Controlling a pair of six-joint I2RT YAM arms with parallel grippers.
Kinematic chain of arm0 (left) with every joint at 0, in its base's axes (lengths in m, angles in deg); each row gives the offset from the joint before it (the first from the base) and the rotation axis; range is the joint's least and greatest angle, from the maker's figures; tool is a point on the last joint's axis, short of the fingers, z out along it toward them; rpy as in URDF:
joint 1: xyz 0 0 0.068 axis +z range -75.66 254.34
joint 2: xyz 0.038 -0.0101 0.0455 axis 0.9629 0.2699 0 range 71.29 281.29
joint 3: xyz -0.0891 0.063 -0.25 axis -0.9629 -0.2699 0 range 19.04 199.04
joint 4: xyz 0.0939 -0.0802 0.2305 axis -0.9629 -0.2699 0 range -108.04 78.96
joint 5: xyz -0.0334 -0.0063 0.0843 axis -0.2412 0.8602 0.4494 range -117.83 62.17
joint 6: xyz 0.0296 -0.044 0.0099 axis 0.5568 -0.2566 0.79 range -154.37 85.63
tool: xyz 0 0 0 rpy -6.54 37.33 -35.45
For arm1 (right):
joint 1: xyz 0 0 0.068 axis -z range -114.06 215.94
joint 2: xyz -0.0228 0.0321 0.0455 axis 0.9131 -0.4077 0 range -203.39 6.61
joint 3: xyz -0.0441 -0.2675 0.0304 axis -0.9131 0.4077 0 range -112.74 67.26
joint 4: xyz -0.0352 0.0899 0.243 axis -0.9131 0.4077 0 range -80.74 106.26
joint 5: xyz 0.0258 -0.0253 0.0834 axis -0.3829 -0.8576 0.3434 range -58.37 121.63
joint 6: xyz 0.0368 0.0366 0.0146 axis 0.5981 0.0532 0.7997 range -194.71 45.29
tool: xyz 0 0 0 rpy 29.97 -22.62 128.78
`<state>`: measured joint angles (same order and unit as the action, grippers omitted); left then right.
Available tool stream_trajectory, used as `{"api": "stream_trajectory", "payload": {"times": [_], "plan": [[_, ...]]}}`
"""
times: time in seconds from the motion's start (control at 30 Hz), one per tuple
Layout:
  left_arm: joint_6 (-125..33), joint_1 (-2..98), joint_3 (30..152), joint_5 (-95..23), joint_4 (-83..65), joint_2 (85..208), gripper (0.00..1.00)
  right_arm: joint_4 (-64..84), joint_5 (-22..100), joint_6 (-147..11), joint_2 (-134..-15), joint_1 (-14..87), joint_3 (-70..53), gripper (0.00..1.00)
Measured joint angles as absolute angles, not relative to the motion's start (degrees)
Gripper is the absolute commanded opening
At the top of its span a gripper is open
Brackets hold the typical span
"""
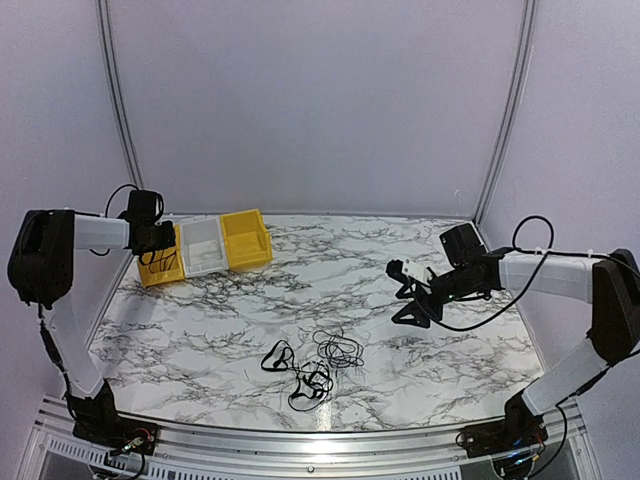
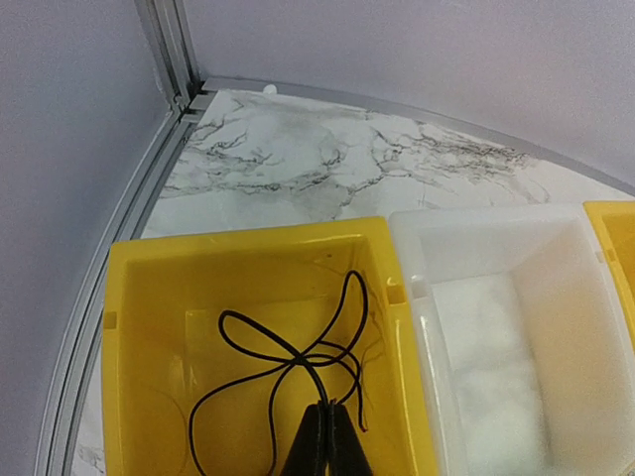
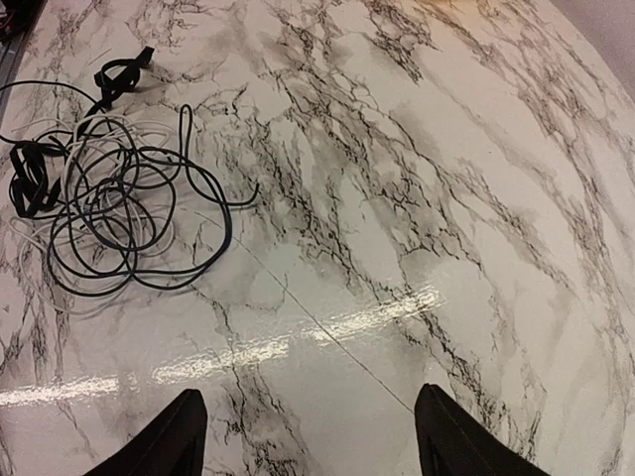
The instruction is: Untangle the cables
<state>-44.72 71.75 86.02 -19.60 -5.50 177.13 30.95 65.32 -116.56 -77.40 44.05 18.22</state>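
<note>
From above, the left gripper hangs over the yellow bin at the far left of the bench. That bin is first in a row with a white bin and a second yellow bin. A thin black loop dangles from the gripper into the bin, so my read is that one strand has been freed and is being dropped off. The remaining cables sit in a loose knot near the front middle of the bench, well apart from the bins. The right gripper hovers to the knot's right, above the marble and angled down toward it.

Over to the left wrist. The fingers are pressed together, clenched, and the black cable runs its strands straight into the tips. It looks pinched there, with its loops lying inside the yellow bin. Letting go here looks like the move that's due.

Now the right wrist. The fingers are spread wide, released, with only bare marble between them. The tangle lies up at the left of this view, well ahead of the tips. Black loops wind through a white cable, and small black plug ends sit at its edge. On one side the loops bulge out toward the gripper, probably the easiest place to pick a single strand. A grab at the middle would risk lifting the whole lot.
</note>
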Motion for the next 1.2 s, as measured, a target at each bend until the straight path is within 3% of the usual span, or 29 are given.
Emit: {"api": "stream_trajectory", "payload": {"times": [0.33, 0.4, 0.43, 0.47, 0.6, 0.8, 0.97, 1.1, 1.2], "plan": [[-46.21, 71.79, 88.29, -16.22, -12.02, 180.63, 0.00, 32.57, 65.43, -116.95, -77.88, 44.05, 17.35, 0.70], [-46.56, 71.79, 88.84, -16.24, -12.98, 180.61, 0.13, 32.64, 65.54, -116.97, -77.88, 44.05, 17.26, 0.68], [-46.65, 71.79, 89.08, -16.24, -13.35, 180.54, 0.29, 32.62, 65.50, -116.95, -77.88, 44.05, 17.26, 0.68], [-47.02, 71.79, 89.36, -16.24, -13.88, 180.36, 0.37, 32.55, 65.26, -116.80, -77.88, 44.05, 17.26, 0.68], [-47.89, 71.81, 89.49, -15.98, -16.61, 177.61, 0.61, 31.89, 64.32, -116.49, -77.33, 43.88, 17.26, 0.68], [-49.33, 71.62, 88.23, -15.54, -19.91, 166.99, 0.73, 31.39, 63.40, -115.99, -76.63, 41.82, 17.26, 0.68], [-50.34, 68.95, 83.88, -15.28, -20.69, 154.27, 0.75, 30.98, 62.24, -114.81, -75.96, 37.98, 17.00, 0.67], [-51.45, 64.30, 80.10, -16.35, -20.80, 148.04, 0.60, 30.65, 61.61, -114.11, -75.89, 34.41, 14.73, 0.65], [-51.91, 60.10, 76.86, -19.25, -20.76, 146.88, 0.59, 29.73, 61.12, -113.65, -75.89, 32.58, 13.53, 0.64]]}}
